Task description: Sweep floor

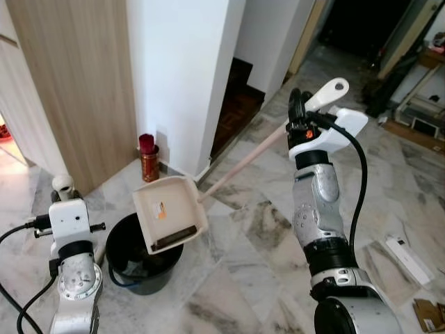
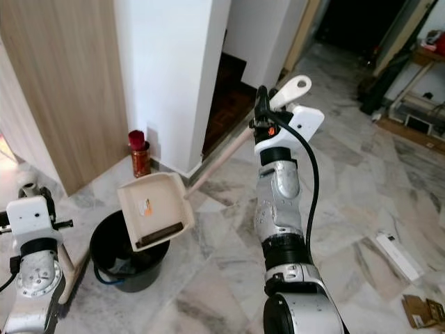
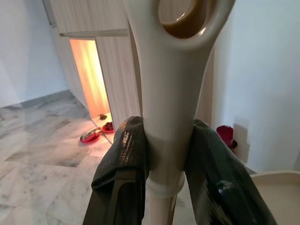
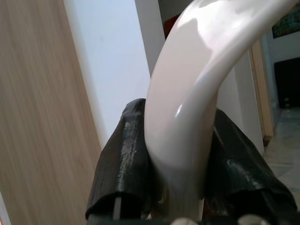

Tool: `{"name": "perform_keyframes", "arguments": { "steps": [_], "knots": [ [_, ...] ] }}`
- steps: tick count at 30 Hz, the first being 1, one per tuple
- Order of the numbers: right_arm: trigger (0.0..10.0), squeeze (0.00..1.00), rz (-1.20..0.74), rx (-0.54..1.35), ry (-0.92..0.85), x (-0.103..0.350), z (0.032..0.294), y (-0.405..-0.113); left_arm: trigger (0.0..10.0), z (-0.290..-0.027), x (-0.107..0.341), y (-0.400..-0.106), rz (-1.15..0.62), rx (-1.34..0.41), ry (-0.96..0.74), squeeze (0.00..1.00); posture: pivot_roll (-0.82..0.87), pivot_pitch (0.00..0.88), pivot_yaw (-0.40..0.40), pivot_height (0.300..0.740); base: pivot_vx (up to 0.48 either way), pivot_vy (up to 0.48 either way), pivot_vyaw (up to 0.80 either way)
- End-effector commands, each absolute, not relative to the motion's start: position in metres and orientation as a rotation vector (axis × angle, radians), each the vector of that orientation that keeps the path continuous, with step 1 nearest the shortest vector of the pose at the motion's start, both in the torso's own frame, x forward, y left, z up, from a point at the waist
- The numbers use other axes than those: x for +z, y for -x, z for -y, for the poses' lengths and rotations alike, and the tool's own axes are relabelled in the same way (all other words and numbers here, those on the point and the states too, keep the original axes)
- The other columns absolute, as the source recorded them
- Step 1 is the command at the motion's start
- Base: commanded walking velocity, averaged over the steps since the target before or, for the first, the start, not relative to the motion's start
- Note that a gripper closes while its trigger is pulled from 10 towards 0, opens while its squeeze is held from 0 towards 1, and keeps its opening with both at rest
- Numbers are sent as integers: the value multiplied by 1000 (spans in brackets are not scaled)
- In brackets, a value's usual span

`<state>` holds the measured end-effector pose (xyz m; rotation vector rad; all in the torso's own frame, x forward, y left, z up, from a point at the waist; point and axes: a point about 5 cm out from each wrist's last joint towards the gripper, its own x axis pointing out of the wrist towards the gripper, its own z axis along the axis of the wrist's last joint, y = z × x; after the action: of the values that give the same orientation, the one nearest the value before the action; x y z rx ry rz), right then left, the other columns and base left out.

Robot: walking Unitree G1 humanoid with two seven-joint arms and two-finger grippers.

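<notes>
The right gripper (image 1: 297,115) is clamped near the top of the light, stiff dustpan (image 1: 169,212) handle, tilting the pan over the black bucket (image 1: 142,261), while the left gripper (image 3: 164,159) pinches the smooth, likely slippery broom handle (image 3: 171,93).

A glossy cream plastic dustpan (image 1: 170,212) tilts over a shiny black plastic bucket (image 1: 142,261) on polished grey-veined marble floor (image 1: 389,174), beside a matt wood-grain cupboard (image 1: 76,83) and smooth white wall (image 1: 184,69).
</notes>
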<state>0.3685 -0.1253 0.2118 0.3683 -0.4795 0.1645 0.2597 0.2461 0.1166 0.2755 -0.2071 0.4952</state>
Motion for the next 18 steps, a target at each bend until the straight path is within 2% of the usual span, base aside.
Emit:
{"name": "perform_keyframes", "arguments": {
  "steps": [1, 8, 18],
  "knots": [
    [10000, 0, 591, 155, -368, 234, 131, -365, 10000, -241, 129, -261, 277, 486, -284, 0, 260, 0, -162, 740, 0, 0, 0],
    [10000, 0, 616, 151, -325, 237, 129, -363, 10000, -240, 129, -261, 279, 486, -282, 0, 261, 0, -165, 740, 0, 0, 0],
    [10000, 0, 729, 199, -154, 251, 116, -352, 10000, -240, 129, -261, 281, 485, -279, 0, 257, 0, -165, 740, 0, 0, 0]
  ]
}}
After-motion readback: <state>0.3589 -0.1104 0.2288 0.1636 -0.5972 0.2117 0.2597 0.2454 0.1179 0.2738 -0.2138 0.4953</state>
